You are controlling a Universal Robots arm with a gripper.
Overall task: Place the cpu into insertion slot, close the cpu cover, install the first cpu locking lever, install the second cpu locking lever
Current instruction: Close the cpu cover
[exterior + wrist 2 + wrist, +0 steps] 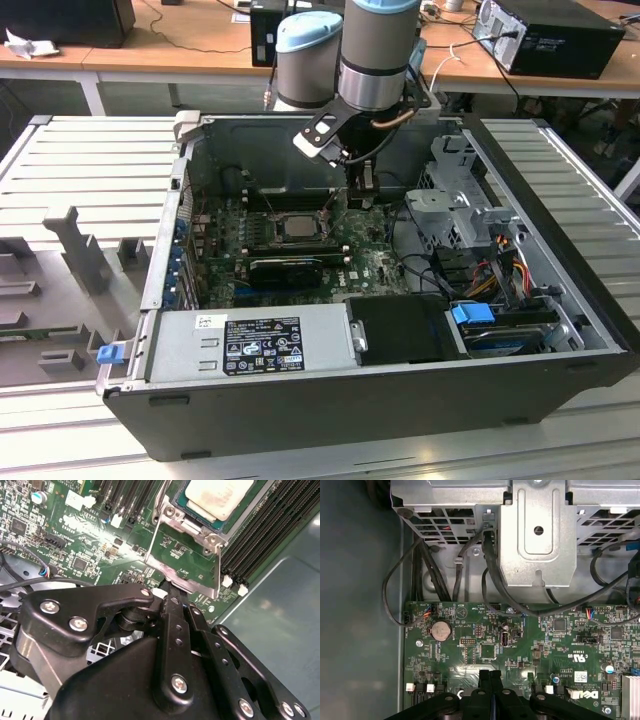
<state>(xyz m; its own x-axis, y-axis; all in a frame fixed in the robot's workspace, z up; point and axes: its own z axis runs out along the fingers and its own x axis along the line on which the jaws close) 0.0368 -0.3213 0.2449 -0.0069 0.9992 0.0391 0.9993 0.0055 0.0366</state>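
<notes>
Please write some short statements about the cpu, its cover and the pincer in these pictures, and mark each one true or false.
1. The cpu sits in the insertion slot. True.
2. The cpu cover lies closed over the cpu. False: it is swung open, off the cpu.
3. The pincer is shut, its tip at the cpu cover's outer edge. True.
4. The pincer holds the cpu. False: the cpu lies apart from it, in the slot.
</notes>
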